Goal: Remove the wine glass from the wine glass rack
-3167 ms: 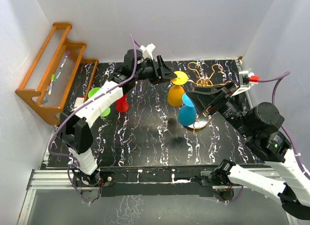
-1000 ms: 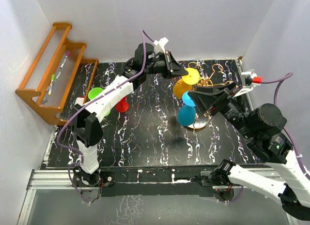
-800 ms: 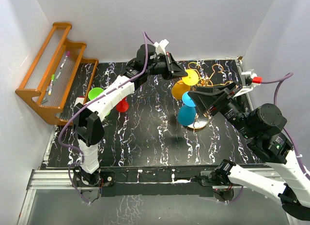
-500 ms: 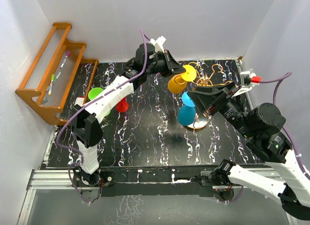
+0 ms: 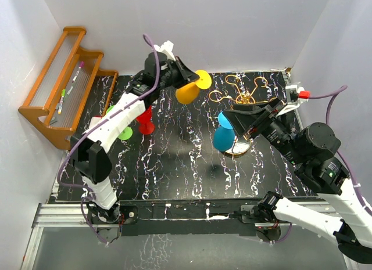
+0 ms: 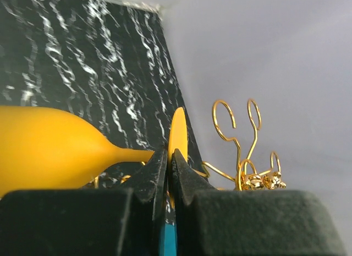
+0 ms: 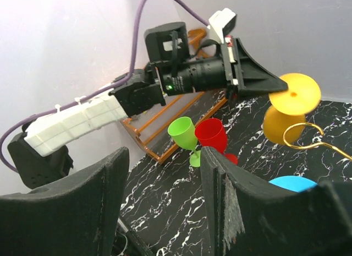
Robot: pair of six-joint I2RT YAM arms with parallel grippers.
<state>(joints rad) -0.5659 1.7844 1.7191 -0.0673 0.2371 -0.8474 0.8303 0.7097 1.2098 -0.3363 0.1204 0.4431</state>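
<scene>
From the top camera, the left arm's fingers (image 5: 190, 80) are pinched shut on the stem of the yellow plastic wine glass (image 5: 188, 93). The glass is in the air over the black marbled tabletop (image 5: 174, 159), clear of the gold wire wine glass rack (image 5: 245, 96) and to its left. A blue plastic wine glass (image 5: 224, 137) hangs upside down from the rack, above its round base. The right arm's fingers (image 5: 237, 126) are spread wide, holding nothing, just beside the blue glass. A red plastic wine glass (image 5: 145, 120) and a green plastic wine glass (image 5: 121, 129) stand near the left arm. The orange-brown wooden stepped shelf (image 5: 61, 84) leans in the far left corner.

The left wrist camera shows the two fingers closed on the thin stem just behind the glass's flat foot. The bowl lies sideways to the left, and the rack's curled loops rise behind, apart from the glass.

The right wrist camera shows its own fingers wide apart and empty. Beyond them, the yellow glass is gripped in the left fingers, above the red and green glasses.
</scene>
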